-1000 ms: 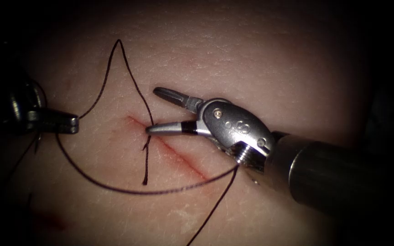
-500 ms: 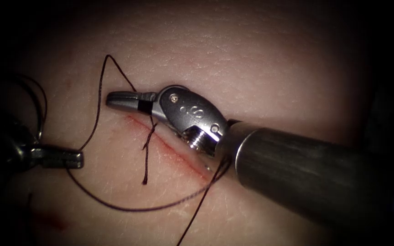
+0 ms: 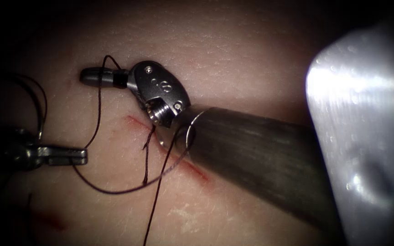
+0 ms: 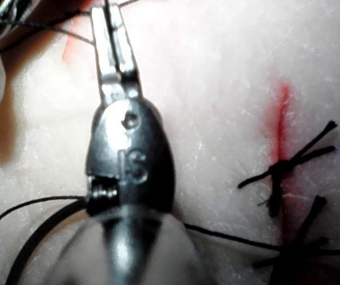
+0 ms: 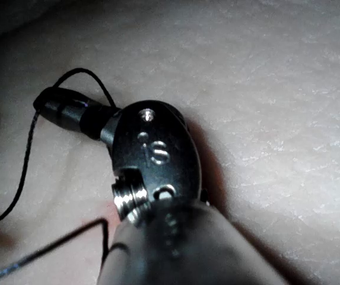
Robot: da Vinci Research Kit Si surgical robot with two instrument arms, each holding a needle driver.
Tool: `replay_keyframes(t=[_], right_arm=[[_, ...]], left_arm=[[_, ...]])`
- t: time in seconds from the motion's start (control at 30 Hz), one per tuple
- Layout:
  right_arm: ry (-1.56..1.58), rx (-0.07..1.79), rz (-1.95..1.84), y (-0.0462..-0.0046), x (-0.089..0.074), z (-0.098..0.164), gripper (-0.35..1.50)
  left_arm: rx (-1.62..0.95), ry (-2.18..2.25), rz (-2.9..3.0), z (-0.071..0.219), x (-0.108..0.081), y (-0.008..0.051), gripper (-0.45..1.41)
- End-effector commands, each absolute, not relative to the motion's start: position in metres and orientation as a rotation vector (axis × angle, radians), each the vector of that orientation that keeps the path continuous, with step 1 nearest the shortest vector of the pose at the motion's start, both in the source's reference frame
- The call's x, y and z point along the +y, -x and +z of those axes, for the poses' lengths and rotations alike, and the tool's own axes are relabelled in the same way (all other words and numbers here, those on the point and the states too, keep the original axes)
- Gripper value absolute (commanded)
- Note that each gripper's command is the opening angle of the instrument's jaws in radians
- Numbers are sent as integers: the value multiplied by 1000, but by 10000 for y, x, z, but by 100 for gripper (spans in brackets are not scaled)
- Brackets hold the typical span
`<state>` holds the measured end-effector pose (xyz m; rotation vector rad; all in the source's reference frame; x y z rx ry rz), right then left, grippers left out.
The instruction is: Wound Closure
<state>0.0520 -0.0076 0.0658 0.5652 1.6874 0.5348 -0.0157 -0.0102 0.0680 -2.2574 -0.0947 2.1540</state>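
Observation:
The tissue [image 3: 251,54] bears a slanting red cut [image 3: 192,168]. A stitch knot [image 3: 147,142] sits on the cut, and its tail hangs down. My right tool [image 3: 97,76] lies left of the cut's upper end, jaws shut under the dark thread [image 3: 100,114]. That thread arches over the jaws [image 5: 69,72] and runs down to my left tool [image 3: 71,156], which is shut on it at the far left. Another strand [image 3: 158,187] wraps the right shaft [image 3: 251,146] and trails downward. In the left wrist view the left jaws [image 4: 115,35] clamp thread.
Two tied stitches with cut ends [image 4: 283,169] [image 4: 297,249] lie along a red cut line in the left wrist view. A smear of red fluid [image 3: 51,222] marks the tissue at lower left. Slack thread curls behind the left tool [image 3: 39,102].
The right tool's jaws, open at the stitch a second ago, have shut. The tool has travelled up and left across the cut, passing under the thread arch. The left tool has sunk slightly.

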Motion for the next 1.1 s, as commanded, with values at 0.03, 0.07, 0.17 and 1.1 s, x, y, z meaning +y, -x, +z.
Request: replay_keyframes(t=[0.03, 0.07, 0.17, 1.1], right_arm=[[-585, 1699, 530, -533, -81, 659, -35], [-596, 1702, 529, -535, -82, 657, -35], [-630, 1726, 503, -541, -84, 649, -35], [-931, 1611, 17, -499, -103, 624, -35]], left_arm=[[-117, 2248, 2143, 691, -107, 161, -45], [-129, 2242, 2137, 693, -107, 161, -45], [-146, 2225, 2130, 701, -106, 160, -45], [-133, 2151, 2132, 735, -64, 147, -45]])
